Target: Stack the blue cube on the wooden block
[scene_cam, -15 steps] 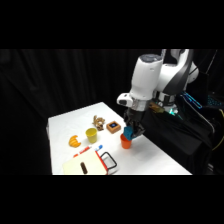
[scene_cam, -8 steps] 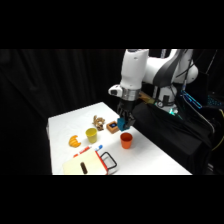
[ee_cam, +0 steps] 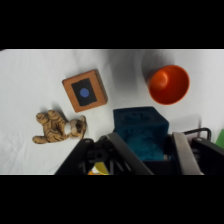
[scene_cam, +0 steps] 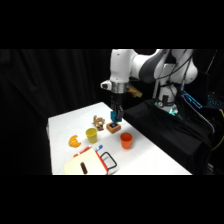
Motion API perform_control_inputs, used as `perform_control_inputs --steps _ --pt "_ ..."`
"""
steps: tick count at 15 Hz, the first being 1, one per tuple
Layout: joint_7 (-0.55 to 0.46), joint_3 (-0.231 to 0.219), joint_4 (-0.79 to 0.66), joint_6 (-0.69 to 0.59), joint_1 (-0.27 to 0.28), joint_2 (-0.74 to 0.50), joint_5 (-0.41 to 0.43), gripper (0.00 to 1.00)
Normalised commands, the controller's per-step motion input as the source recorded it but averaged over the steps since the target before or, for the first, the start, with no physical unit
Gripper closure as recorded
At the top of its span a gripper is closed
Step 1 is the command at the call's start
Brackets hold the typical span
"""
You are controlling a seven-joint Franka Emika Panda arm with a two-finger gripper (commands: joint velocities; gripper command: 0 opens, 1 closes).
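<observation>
Since a second ago the arm has swung from over the orange cup [ee_cam: 168, 84] toward the wooden block [ee_cam: 84, 90], its end effector [ee_cam: 145, 150] clenched on the blue cube [ee_cam: 140, 129], held above the tabletop [ee_cam: 30, 80] beside the block; lowering and release remain.

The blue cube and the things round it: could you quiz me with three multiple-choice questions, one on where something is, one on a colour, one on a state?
1. Where is the blue cube?
A. between the fingers of the gripper
B. inside the cup
C. on the wooden block

2. What colour is the cup nearest the wooden block?
A. green
B. orange
C. white

3. What lies on the wooden block?
A. the blue cube
B. the wooden figure
C. nothing

Answers: 1 A, the wrist view shows the cube between the two fingers. 2 B, its rim and inside are orange. 3 C, the block's top with its dark square is bare.
</observation>
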Motion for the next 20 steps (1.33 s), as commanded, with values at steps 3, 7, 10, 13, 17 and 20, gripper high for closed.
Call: perform_control_inputs --steps 3,7,10,13,17,20 --pt "-0.35 -0.095 0.02 -0.10 -0.135 -0.11 0.180 0.74" --pt "-0.31 -0.075 0.05 -0.11 -0.107 -0.07 0.151 0.74" --pt "-0.26 -0.050 0.07 -0.09 -0.071 0.01 0.146 0.74" --pt "-0.25 -0.044 0.07 -0.01 -0.053 0.09 0.168 0.74" --pt "-0.26 -0.035 0.05 0.04 -0.043 0.12 0.180 0.74" --pt "-0.25 -0.021 0.02 0.13 -0.031 0.10 0.174 0.74"
